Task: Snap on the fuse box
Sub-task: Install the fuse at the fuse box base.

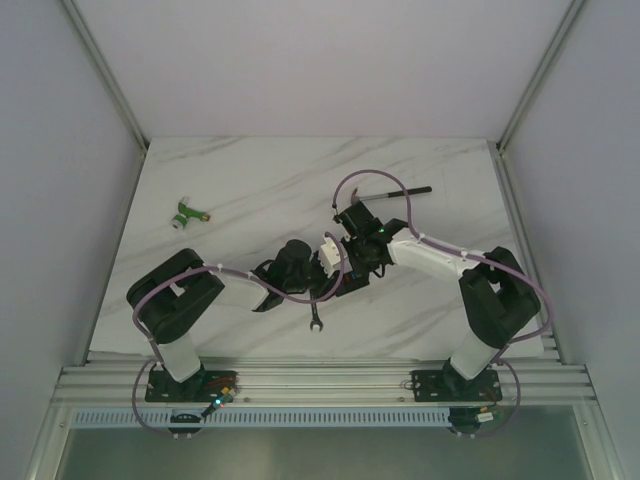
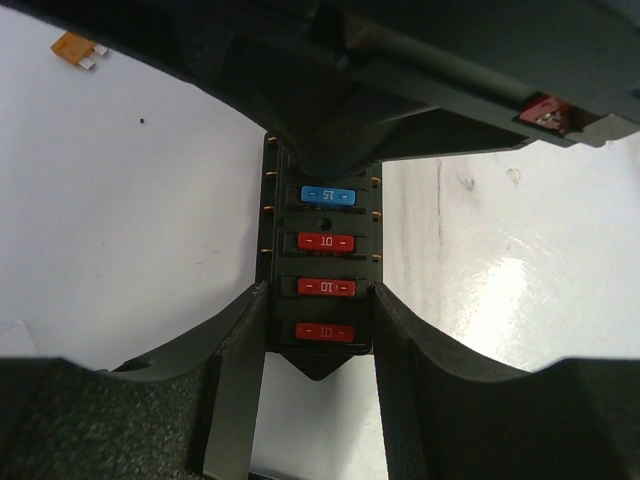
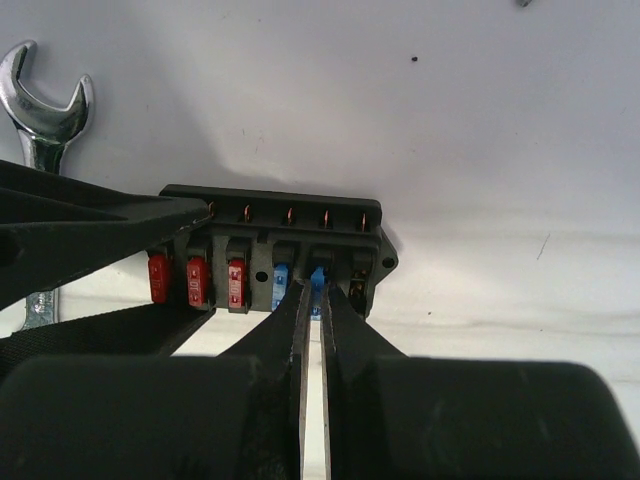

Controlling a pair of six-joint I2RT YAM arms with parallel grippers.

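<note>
The fuse box [image 2: 322, 240] is a small black rectangular box with one blue and three red fuses showing in the left wrist view. My left gripper [image 2: 320, 320] is shut on it, one finger against each long side near its end. In the right wrist view the fuse box [image 3: 270, 235] shows three red fuses and a blue one in a row. My right gripper [image 3: 317, 285] is shut on a second blue fuse [image 3: 318, 275], holding it at the slot beside the first blue one. In the top view both grippers meet at the table's middle and hide part of the box.
A steel wrench [image 1: 315, 318] lies just in front of the grippers, and its open end [image 3: 45, 110] shows beyond the box. A loose orange fuse [image 2: 77, 50] lies on the white table. A green-and-white connector [image 1: 185, 213] sits far left; a long black tool [image 1: 395, 191] lies behind the right arm.
</note>
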